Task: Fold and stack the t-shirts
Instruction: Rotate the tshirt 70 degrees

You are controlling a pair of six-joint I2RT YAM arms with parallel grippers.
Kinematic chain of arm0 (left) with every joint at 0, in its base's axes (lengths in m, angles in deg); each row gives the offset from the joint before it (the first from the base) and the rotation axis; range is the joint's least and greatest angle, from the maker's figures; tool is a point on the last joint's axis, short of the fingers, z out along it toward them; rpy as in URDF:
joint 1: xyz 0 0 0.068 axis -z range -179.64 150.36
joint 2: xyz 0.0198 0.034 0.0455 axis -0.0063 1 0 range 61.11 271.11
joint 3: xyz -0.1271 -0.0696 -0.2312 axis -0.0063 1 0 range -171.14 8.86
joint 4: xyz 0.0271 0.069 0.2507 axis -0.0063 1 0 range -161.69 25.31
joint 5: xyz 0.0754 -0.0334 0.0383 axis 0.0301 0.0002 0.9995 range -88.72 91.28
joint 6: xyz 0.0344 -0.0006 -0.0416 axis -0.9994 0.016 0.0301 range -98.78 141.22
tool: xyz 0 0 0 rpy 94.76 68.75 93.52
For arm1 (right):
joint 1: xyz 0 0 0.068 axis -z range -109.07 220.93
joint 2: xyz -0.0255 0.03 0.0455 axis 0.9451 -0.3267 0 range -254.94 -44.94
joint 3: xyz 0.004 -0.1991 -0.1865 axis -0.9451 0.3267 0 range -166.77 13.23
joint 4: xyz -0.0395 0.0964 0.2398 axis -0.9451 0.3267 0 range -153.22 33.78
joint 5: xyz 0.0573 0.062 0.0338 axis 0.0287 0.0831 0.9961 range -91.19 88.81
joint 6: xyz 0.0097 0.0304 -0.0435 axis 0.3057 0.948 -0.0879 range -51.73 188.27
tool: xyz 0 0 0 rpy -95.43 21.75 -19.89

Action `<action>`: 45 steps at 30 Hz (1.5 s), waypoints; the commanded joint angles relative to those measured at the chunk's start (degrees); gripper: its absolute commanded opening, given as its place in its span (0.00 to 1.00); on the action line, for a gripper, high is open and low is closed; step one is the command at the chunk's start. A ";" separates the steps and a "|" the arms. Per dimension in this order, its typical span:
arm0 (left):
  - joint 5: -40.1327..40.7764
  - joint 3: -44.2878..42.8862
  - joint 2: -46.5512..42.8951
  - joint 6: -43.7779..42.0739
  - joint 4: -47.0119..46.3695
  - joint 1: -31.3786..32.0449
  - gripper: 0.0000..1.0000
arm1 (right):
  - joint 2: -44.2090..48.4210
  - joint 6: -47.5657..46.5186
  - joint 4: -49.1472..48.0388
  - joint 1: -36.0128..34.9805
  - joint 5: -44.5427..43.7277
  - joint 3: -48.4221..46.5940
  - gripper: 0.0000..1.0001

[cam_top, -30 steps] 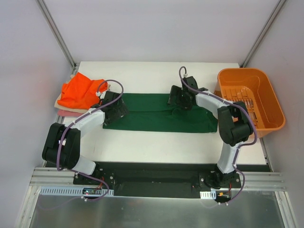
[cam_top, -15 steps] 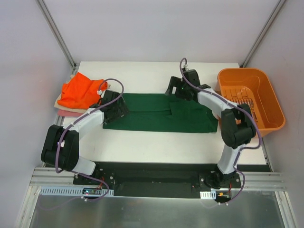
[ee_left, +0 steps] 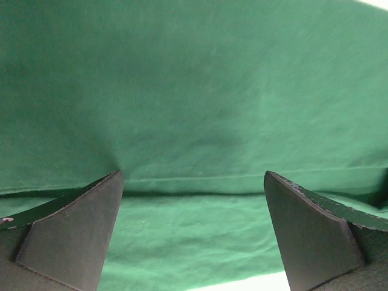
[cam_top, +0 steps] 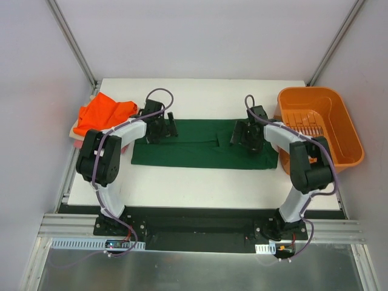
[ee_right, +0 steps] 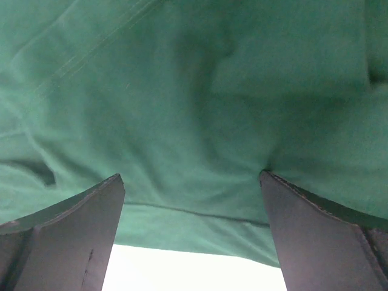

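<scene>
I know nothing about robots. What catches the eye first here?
A dark green t-shirt lies folded into a long strip across the middle of the white table. The left gripper and right gripper sit open, low over its two ends. An orange basket stands at the right edge, and an orange t-shirt tops a pile far left.

Bare bench runs wide along the near side of the green shirt, and another strip lies open beyond it. The basket blocks the right edge, near the right hand; the shirt pile crowds the left edge near the left hand.
</scene>
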 commanded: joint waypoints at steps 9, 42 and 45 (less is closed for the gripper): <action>-9.88 25.50 -21.63 14.52 3.69 15.41 0.99 | -37.75 -13.59 17.41 5.12 21.78 -55.61 0.96; 6.74 49.16 -54.96 24.83 11.95 25.55 0.99 | 13.97 -19.92 0.55 -24.66 3.90 6.28 0.96; 6.21 49.25 -56.37 25.09 13.62 25.55 0.99 | 16.25 -20.62 1.27 -26.60 0.90 6.98 0.96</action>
